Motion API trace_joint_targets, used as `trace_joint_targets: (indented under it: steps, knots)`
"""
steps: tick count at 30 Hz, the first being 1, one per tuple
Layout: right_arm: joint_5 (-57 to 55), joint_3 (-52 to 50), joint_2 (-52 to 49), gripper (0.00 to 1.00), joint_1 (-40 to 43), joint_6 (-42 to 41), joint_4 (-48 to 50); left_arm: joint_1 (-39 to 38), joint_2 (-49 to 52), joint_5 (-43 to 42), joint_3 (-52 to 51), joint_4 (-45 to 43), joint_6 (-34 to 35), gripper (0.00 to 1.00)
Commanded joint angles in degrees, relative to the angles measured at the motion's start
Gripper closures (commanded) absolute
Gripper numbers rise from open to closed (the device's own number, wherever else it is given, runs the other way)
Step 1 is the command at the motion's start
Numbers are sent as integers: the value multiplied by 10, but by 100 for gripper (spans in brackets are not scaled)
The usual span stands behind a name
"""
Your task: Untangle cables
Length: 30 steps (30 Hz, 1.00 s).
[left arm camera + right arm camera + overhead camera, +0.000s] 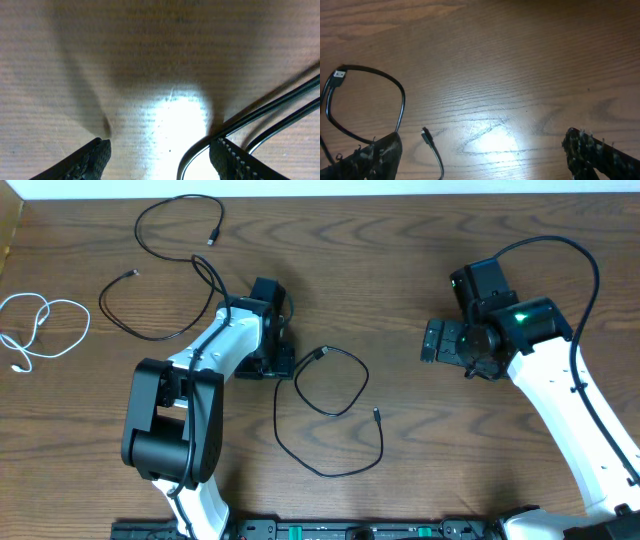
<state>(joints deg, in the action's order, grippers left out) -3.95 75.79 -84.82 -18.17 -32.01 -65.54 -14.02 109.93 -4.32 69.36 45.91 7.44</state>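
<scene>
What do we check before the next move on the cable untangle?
1. Left hand open: ok.
2. Right hand open and empty: ok.
3. Thin white cord lies apart from both black ones: ok.
4. Looped thin black cord at centre free of the thin black cord at upper left: cannot tell, the left arm covers where they come close.
5. Black strand inside the left hand's opening: ok, close to one side.
</scene>
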Motion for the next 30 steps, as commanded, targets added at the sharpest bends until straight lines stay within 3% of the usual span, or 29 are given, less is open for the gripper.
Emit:
trace_joint_targets:
  steps: [1, 4, 16, 25, 30]
  knots:
    - [-11, 1, 0, 1, 5, 3, 0, 2, -13, -4, -1, 9, -12, 30]
    - [-11, 1, 0, 1, 5, 3, 0, 2, -13, -43, -1, 7, -37, 30]
    - [-11, 1, 0, 1, 5, 3, 0, 13, -18, -36, 14, 31, -54, 30]
    - [-11, 1, 0, 1, 5, 3, 0, 5, -17, -36, -30, -8, -48, 31]
    - [-11, 1, 0, 1, 5, 3, 0, 2, -17, -36, -50, -25, -48, 40]
